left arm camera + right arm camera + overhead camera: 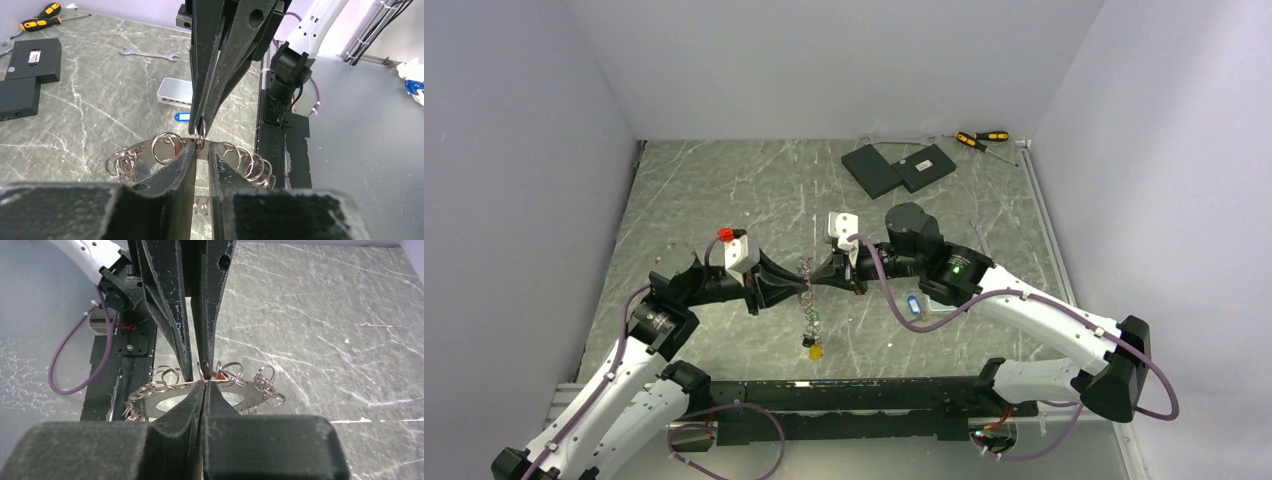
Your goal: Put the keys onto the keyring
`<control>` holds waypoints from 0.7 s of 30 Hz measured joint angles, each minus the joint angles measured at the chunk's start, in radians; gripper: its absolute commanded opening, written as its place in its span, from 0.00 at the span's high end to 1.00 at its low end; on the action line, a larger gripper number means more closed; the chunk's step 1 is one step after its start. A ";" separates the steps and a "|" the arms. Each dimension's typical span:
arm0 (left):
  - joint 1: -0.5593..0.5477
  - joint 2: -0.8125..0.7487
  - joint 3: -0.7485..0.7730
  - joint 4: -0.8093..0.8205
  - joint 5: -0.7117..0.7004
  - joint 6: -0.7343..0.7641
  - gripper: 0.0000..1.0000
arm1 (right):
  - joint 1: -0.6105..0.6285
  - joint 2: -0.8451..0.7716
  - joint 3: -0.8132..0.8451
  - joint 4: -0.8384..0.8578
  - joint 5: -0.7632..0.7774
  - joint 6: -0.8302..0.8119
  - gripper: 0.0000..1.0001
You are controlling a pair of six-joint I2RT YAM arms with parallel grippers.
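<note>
- The right gripper (204, 386) is clamped fully shut on the rim of the keyring (147, 165) and holds it clear of the table (724, 190). My reading is that it acts as a vice, so the other arm can do the fine work.
- The left gripper (201, 151) meets it tip to tip from the opposite side. Its jaws are narrow, with a slim gap showing, and 1 small split ring (200, 131) stands upright in that gap. The angle is too steep to tell whether the pads press on it, so I take this gripper as holding nothing for now.
- Of the keys, several hang from the keyring beneath the 2 grippers, and the lowest is a yellow-tagged key (815, 351). A blue-headed key (913, 303) lies loose on the table near the right arm, likely waiting its turn.
- Only the top view shows the dangling keys and how the 2 arms line up.
- The left wrist view alone shows the split ring edge-on between its own fingers, with the blue-headed key lying beyond.
- The right wrist view shows its own pinch on the keyring's flat band, and the gap between the left jaws from the far side.
</note>
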 measured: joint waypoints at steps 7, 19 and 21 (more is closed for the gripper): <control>-0.002 -0.001 -0.002 0.002 -0.015 -0.003 0.98 | -0.001 0.000 -0.010 0.018 -0.011 0.008 1.00; -0.007 -0.024 -0.018 0.003 -0.043 0.002 1.00 | -0.002 0.000 -0.029 0.046 -0.014 0.017 0.96; -0.007 -0.031 -0.020 0.003 -0.051 0.006 1.00 | -0.002 0.000 -0.029 0.050 -0.015 0.018 0.93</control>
